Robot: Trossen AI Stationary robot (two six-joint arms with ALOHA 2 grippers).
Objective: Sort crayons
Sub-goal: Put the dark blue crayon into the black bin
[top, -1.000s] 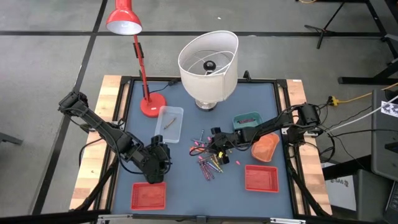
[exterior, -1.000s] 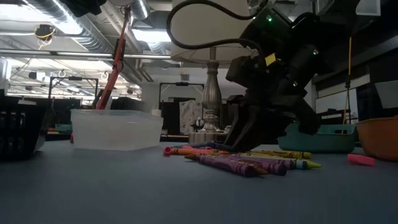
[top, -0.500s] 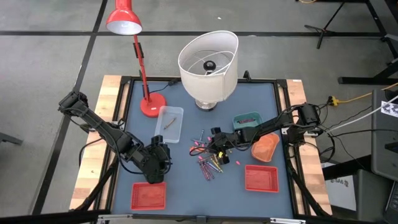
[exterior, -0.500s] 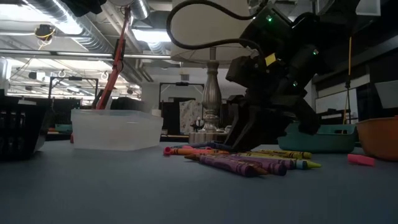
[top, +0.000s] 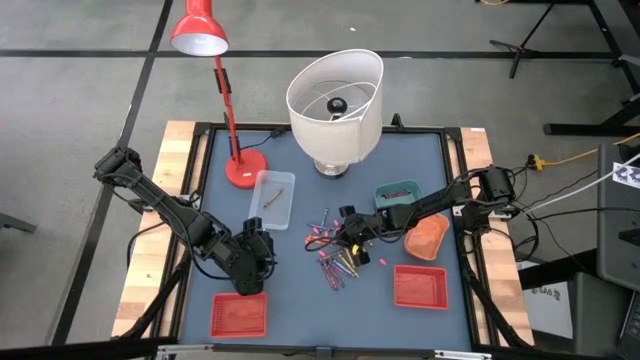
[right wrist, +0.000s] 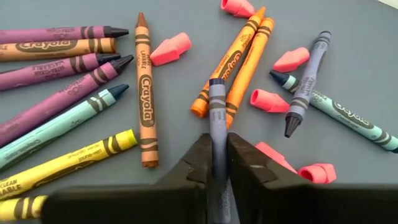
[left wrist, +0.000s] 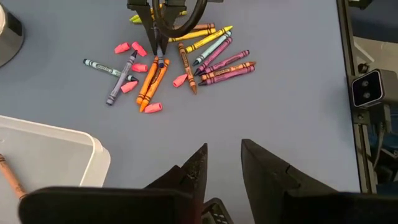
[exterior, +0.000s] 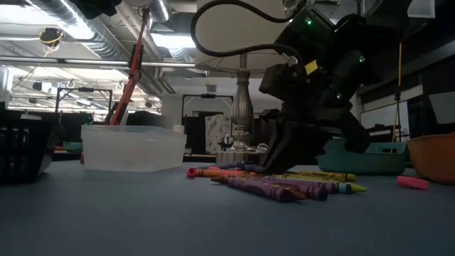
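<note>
Several crayons (top: 336, 256) in mixed colours lie loose on the blue table top, with pink eraser bits among them (right wrist: 169, 48). My right gripper (top: 341, 232) is down at the pile's far side, shut on a grey-blue crayon (right wrist: 216, 109). It also shows in the low view (exterior: 281, 160). My left gripper (top: 262, 245) hovers left of the pile, open and empty (left wrist: 222, 163), above bare table behind the left red tray (top: 238, 315). My right gripper pinches the grey-blue crayon's paper-wrapped shaft (right wrist: 216, 134) between its two fingers. The crayon runs forward along the fingers, and its free end (right wrist: 216, 84) lies over two orange crayons (right wrist: 239, 59). The fingers slant down from the table's right. Whether the crayon is lifted clear, I cannot tell.
A clear plastic box (top: 273, 198) with one brown crayon stands left of the pile. A teal tray (top: 398, 192), an orange bowl (top: 428, 238) and a second red tray (top: 420, 287) are to the right. A red desk lamp (top: 244, 168) and a white lampshade (top: 335, 100) stand at the back.
My right gripper has closed at the crayon pile. Nothing else has moved.
</note>
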